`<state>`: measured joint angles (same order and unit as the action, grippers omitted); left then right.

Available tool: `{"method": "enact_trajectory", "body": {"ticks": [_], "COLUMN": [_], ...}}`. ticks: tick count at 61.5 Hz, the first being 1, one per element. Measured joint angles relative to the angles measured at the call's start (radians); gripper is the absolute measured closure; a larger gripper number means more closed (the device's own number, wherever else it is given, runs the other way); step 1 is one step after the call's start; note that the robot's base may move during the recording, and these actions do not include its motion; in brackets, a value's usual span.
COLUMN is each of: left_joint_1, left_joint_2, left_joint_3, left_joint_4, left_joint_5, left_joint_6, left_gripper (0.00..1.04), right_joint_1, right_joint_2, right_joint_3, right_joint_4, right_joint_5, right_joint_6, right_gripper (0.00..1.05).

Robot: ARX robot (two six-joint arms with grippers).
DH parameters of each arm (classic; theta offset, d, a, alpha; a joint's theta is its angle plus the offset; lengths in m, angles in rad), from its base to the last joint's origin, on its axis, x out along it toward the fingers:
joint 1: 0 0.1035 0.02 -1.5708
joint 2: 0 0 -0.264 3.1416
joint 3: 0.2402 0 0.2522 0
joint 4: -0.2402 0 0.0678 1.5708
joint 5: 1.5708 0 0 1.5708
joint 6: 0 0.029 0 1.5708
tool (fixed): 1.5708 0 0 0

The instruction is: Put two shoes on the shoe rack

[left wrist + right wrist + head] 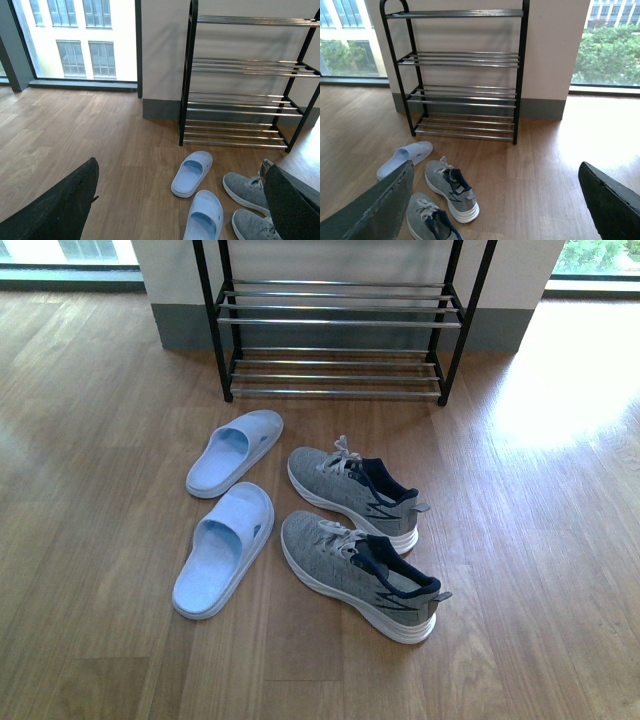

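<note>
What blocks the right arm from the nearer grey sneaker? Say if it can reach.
Probably yes. The nearer grey sneaker lies on open floor, nothing on it; the other sneaker lies just beyond it. The right gripper hangs open above, with nothing between.

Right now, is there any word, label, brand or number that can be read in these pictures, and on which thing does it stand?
No text can be read in any view.
grey sneakers: only a navy zigzag mark on the side, no letters.
pale blue slippers: plain, no print to be seen.
shoe rack: bare rods and black frame, no label.
</note>
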<state>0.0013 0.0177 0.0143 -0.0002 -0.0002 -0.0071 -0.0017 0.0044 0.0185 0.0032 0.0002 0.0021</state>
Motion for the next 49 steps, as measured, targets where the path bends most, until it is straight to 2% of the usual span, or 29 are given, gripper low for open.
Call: {"method": "enact_trajectory", "body": {"ticks": [49], "left_joint_1": [0.000], "left_joint_2": [0.000], "left_joint_3": [0.000], "left_joint_4": [0.000], "left_joint_5": [0.000], "left_joint_6": [0.000], "left_gripper": [0.09], "right_joint_1": [0.000], "right_joint_2": [0.000], "right_joint_3": [0.000], "right_joint_4": [0.000], "right_joint_5": [0.000], "right_joint_6": [0.000], "right_gripper": [0.09]}}
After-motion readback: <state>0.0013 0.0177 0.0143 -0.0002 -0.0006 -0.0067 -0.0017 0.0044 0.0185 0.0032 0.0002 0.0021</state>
